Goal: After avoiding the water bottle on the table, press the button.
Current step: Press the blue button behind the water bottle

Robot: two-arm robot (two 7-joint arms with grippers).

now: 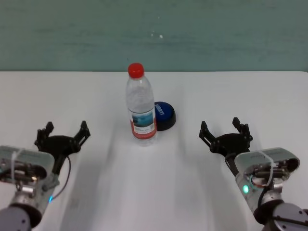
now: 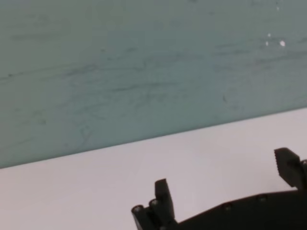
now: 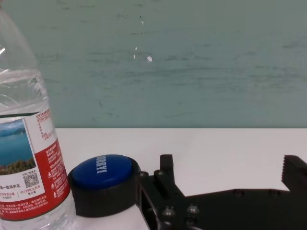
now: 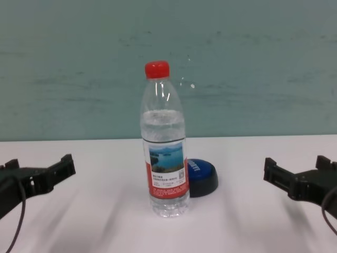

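Gaping empty, left gripper (image 1: 65, 131) jaws, right gripper (image 1: 224, 129) jaws, touching nothing

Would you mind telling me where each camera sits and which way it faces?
Head: high, looking down at the table, water bottle, button; left hand and right hand show, open.
Chest: low, facing forward; bottle, button, both hands.
Left wrist: faces the wall; own fingers only.
Right wrist: faces bottle and button past its own fingers.
Head, chest and right wrist share bottle and button.

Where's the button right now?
In the head view, the button sits mid-table, just behind and to the right of the water bottle, partly hidden by it.
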